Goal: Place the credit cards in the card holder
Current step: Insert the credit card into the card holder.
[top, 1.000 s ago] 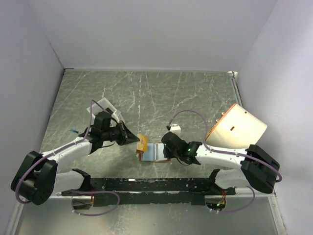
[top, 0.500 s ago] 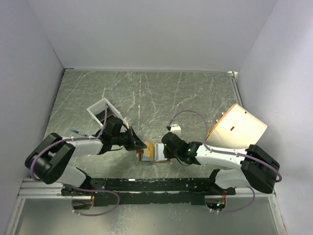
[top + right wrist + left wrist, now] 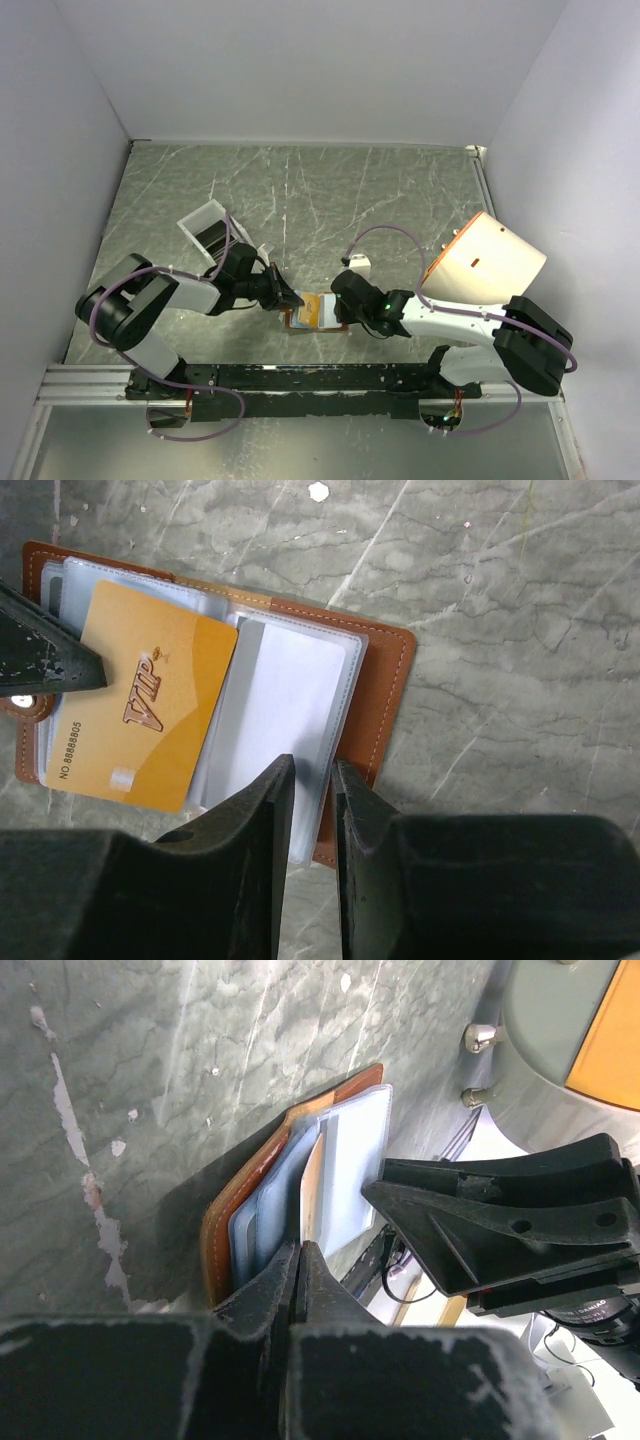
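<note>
The brown card holder [image 3: 322, 322] lies open on the table, its clear sleeves facing up [image 3: 385, 695]. A gold credit card [image 3: 145, 710] marked VIP lies over the left sleeves, and it shows edge-on in the left wrist view [image 3: 312, 1185]. My left gripper [image 3: 298, 1250] is shut on that card's outer edge, coming in from the holder's left [image 3: 290, 298]. My right gripper [image 3: 312, 770] points down at the holder's right half [image 3: 340, 305]. Its jaws stand a little apart, with the tips over the edge of a clear sleeve and the leather.
A white tray [image 3: 205, 228] sits behind the left arm at the table's left. A large cream cylinder with an orange rim [image 3: 485, 260] lies on its side at the right, close to the right arm. White walls enclose the grey marbled table [image 3: 330, 190].
The left arm has swung right and lower, carrying the gold card from beside the holder's left edge onto its sleeves. The right gripper has stayed on the holder.
</note>
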`<state>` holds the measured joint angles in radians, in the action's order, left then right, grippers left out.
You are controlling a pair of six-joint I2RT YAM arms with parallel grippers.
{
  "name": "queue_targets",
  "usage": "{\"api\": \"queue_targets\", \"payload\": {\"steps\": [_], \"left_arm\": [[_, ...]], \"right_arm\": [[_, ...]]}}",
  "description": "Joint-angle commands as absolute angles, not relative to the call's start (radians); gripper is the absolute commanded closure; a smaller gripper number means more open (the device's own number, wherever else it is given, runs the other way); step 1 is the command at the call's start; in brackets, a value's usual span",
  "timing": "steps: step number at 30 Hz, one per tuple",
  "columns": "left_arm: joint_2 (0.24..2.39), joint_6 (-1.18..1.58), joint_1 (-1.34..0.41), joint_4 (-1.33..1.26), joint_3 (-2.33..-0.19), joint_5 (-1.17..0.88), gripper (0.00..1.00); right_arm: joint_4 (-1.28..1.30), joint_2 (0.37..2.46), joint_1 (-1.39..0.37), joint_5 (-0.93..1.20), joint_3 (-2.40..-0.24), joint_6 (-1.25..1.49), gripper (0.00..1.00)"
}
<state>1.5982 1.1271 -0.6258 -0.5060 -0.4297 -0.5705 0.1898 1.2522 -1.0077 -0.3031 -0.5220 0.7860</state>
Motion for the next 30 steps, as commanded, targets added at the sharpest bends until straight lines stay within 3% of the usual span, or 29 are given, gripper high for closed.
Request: {"api": "queue_targets", "payload": {"steps": [1,30], "left_arm": [[1.612,1.11,-0.645,-0.537,-0.423,-0.569,0.93],[1.661,1.08,-0.682,-0.541,-0.442,-0.46,0.93]], "right_arm": [[0.172,1.246,-1.011,-0.31,-0.517,0.795,0.78],[0.178,1.216,-1.011,-0.298,-0.5,0.805,0.81]]}}
